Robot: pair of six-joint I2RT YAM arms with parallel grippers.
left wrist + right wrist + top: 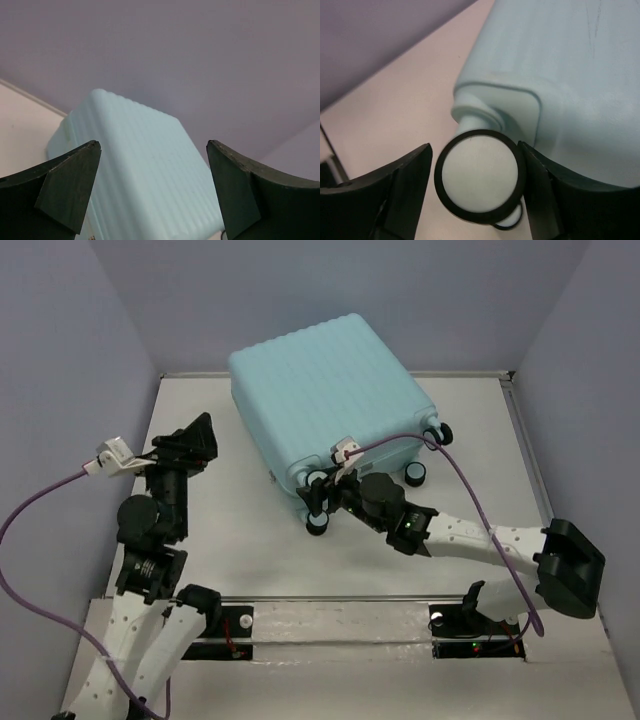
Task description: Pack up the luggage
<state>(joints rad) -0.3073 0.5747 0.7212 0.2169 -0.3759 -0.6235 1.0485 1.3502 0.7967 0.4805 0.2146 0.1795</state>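
The luggage (320, 390) is a large pale mint-blue ribbed suitcase lying shut at the back middle of the white table. My right gripper (322, 502) is at its near left corner. In the right wrist view its jaws (475, 146) stand open around a black-and-white spinner wheel (480, 175); the right finger (540, 180) touches the wheel and the left finger stands a little apart from it. My left gripper (207, 438) is open and empty, held above the table left of the suitcase, which shows between its fingers in the left wrist view (145, 180).
Two more wheels (414, 474) (441, 430) stick out at the suitcase's near right side. Purple walls close in the table (250, 560) at the back and both sides. A metal rail (330, 620) with the arm bases runs along the near edge.
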